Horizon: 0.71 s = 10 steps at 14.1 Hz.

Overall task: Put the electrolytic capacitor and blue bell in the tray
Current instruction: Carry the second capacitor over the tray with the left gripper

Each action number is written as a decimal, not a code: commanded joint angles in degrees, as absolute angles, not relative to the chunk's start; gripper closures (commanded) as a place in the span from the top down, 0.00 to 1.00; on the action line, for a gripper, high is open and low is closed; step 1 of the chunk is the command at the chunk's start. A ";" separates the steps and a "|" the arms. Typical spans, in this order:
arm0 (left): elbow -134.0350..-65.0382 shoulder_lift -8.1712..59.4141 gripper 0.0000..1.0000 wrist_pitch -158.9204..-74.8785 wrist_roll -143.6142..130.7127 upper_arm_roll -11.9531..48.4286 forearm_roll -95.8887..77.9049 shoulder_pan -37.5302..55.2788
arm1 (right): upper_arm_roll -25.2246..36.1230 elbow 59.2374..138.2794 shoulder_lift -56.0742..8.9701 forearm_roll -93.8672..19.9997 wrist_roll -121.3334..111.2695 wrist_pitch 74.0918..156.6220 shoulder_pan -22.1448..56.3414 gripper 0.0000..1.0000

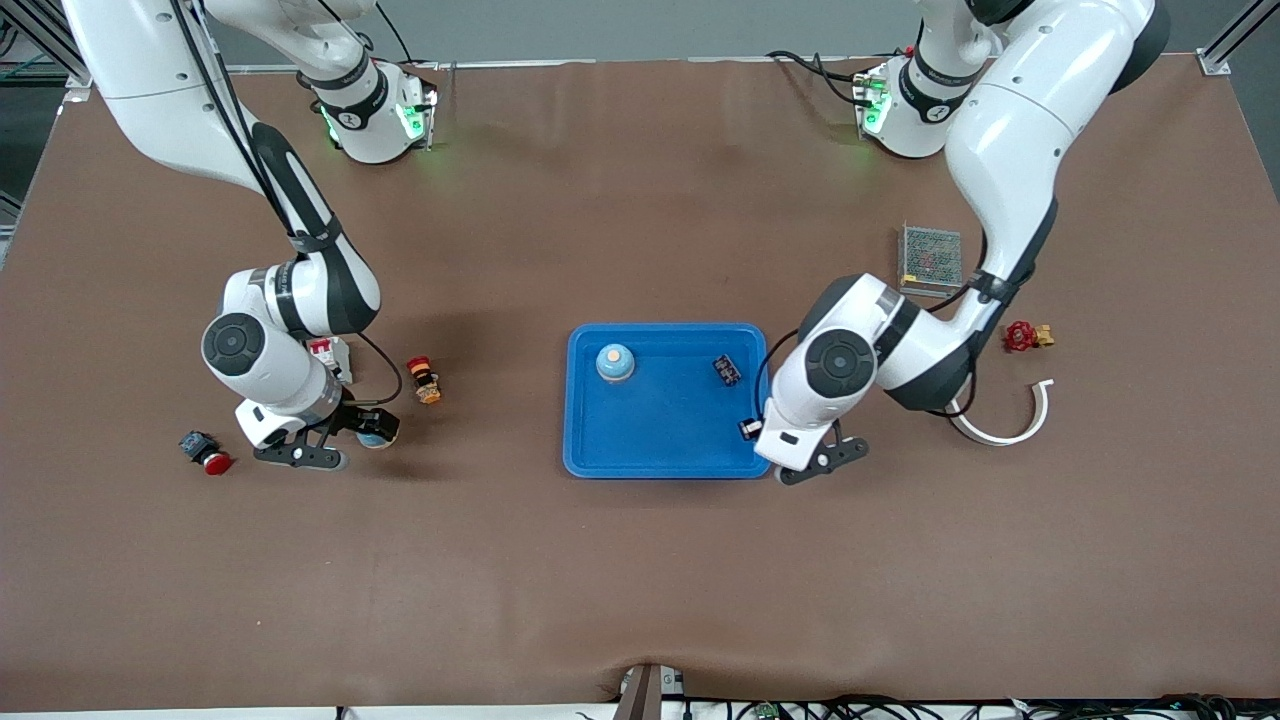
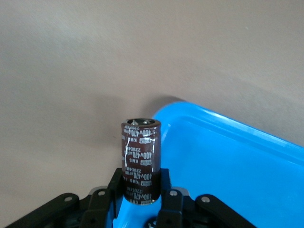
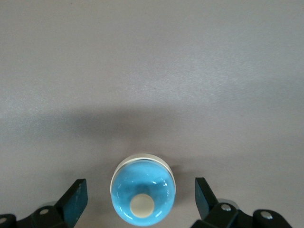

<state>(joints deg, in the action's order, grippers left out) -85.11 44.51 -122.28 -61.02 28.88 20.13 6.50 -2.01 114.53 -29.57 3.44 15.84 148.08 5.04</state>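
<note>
Nearby, red valve [image 1: 1021, 336], mesh box [image 1: 930, 257], curved strip [image 1: 1010, 420]

You've got a bright-blue tray [image 1: 660, 440] on a plain brown table [image 1: 640, 580]. The bell [image 1: 615, 362] in it is light blue with a pale button on top, and so is the bell [image 3: 143, 192] between the right tool's black fingers [image 3: 76, 198]. The capacitor [image 2: 139, 161] is dark brown with white lettering and a white stripe.
</note>
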 commanded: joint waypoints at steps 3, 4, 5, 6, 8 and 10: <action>-82.88 47.11 0.00 -125.32 -64.95 28.30 20.30 10.01 | -2.64 115.49 -30.76 4.57 16.26 150.91 4.57 1.00; -82.88 47.63 0.00 -125.77 -65.21 28.30 20.30 10.37 | -2.64 115.49 -30.85 4.57 16.35 151.00 4.74 1.00; -82.88 47.98 0.00 -125.95 -65.21 28.21 20.39 10.72 | -2.55 115.49 -31.20 4.57 16.35 151.43 4.75 1.00; -82.88 48.77 0.00 -126.03 -65.21 28.21 20.39 10.72 | -2.55 115.58 -31.38 4.57 16.35 152.04 4.75 1.00; -82.97 49.57 0.00 -126.65 -65.30 28.21 20.57 10.90 | -2.55 115.58 -31.73 4.57 16.26 152.23 4.75 1.00; -82.97 50.09 0.01 -126.91 -65.30 28.21 20.65 11.16 | -2.55 115.58 -31.73 4.57 16.26 152.23 4.75 1.00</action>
